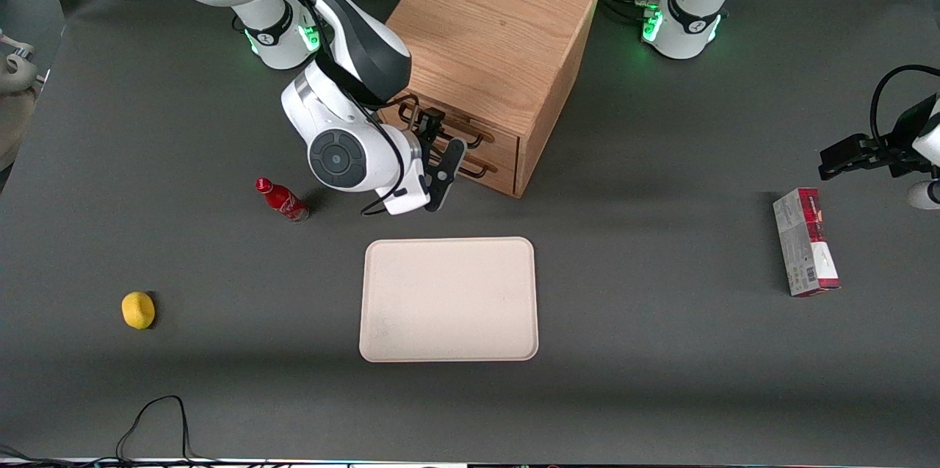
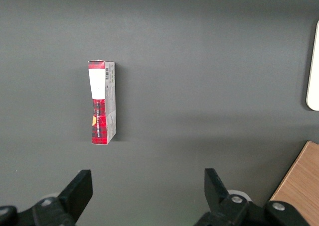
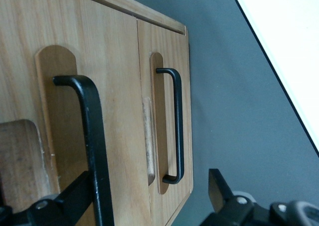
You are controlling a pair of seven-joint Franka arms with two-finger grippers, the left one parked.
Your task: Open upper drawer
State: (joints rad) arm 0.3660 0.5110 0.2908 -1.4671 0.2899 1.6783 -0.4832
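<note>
fig. 1: approach to the pull, as i read it from the remote station. the oak cabinet [image 1: 488,34] stands at 12 o'clock of the cream rectangular tray [image 1: 448,299]. its drawer fronts face roughly 7 o'clock, toward the working arm. the upper drawer [image 1: 499,143], a light oak front with a long black wire handle [image 3: 94,136], looks fully shut and flush with the lower oak drawer [image 3: 167,151] beneath it.

the end effector [image 1: 440,148] hangs right at the drawer fronts with its fingers [image 3: 222,191] apart. the upper handle runs between them, but hard against one finger and well off from the other.

hazards, in my judgement:

(a) closing from this offset would let one finger meet the bar first, so the bar could twist or slip out of the pinch.

(b) the lower handle [image 3: 175,126] also lies within the open span, so a small drop would catch the wrong drawer.

(c) nothing i can see anchors the cabinet, so a pull off the drawer's axis may drag the whole box across the surface [image 1: 661,350] rather than slide the drawer.

(d) a red plastic bottle [image 1: 281,200] lies at about 8 o'clock of the wrist, near the retreat path, and a wide backward sweep could knock it.
</note>
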